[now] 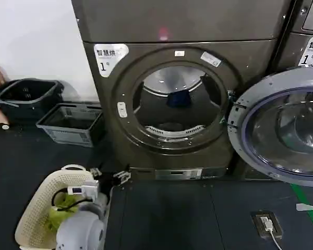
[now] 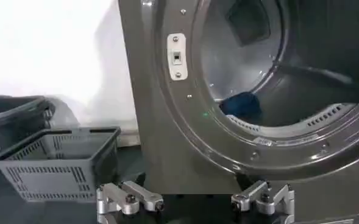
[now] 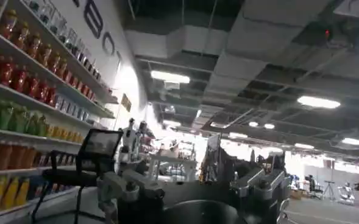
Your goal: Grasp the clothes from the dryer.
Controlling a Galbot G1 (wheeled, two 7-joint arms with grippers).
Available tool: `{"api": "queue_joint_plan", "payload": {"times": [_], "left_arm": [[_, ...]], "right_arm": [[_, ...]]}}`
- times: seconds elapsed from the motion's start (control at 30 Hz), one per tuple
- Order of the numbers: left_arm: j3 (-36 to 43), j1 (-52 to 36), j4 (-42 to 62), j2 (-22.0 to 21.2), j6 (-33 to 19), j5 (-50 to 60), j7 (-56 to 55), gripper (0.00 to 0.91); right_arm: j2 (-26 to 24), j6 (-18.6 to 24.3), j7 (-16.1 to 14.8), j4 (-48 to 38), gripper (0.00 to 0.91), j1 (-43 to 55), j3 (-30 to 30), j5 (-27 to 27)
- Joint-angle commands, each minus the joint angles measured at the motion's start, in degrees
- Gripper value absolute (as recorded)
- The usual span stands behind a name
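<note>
One blue cloth deep in the dryer drum: soft, light; I'd pinch a fold, left gripper spread.

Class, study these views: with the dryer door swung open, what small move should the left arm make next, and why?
Probably reach the left tool forward into the dryer towards the blue garment. The tool is open, low before the porthole, holding nothing; the garment lies in the drum.

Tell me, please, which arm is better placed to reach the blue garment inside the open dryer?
The left. Its tool, open, sits low in front of the dryer porthole, facing the blue garment in the drum. The right tool points off into the room.
</note>
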Motion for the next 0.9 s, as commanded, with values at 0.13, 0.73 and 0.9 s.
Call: {"api": "queue_joint_plan", "payload": {"times": [0.13, 0.73, 0.9], "left_arm": [[0.02, 0.22, 0.17, -0.06, 2.81, -0.19, 0.05, 0.907], [0.78, 0.06, 0.18, -0.14, 2.81, -0.31, 0.03, 0.907], [0.80, 0.00, 0.26, -0.24, 2.81, -0.31, -0.04, 0.907]], "right_arm": [[-0.14, 0.48, 0.43, -0.17, 0.907, -0.12, 0.14, 0.96], [0.07, 0.48, 0.95, -1.38, 0.907, -0.08, 0.78, 1.39], [0.04, 0.58, 0.74, -1.36, 0.907, 0.05, 0.62, 1.39]]}}
